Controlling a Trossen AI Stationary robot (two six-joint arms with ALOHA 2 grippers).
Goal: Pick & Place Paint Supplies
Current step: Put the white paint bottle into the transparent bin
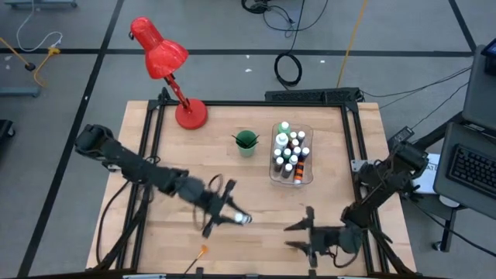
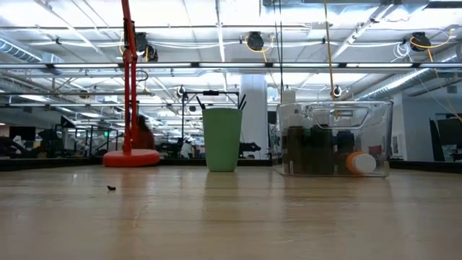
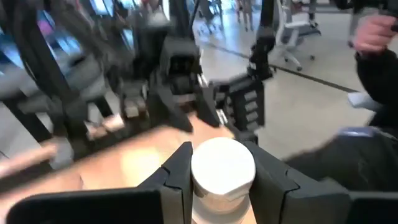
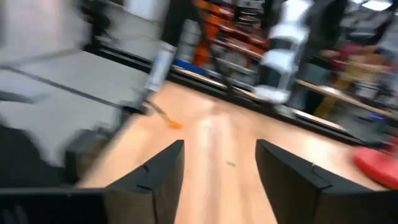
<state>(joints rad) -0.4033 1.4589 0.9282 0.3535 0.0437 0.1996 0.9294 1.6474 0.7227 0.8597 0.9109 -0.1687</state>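
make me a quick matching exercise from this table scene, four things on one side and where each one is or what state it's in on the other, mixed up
Things:
1. red lamp
2. green cup
3. clear bin
4. left gripper

Places or states:
a. shut on a white-capped paint bottle
b. full of small bottles
c. far left corner of the table
d. between lamp and bin

Pairs: 1-c, 2-d, 3-b, 4-a

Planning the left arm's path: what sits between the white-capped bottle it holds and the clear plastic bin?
High view: bare wood only between the white-capped bottle in the left gripper and the clear plastic bin.
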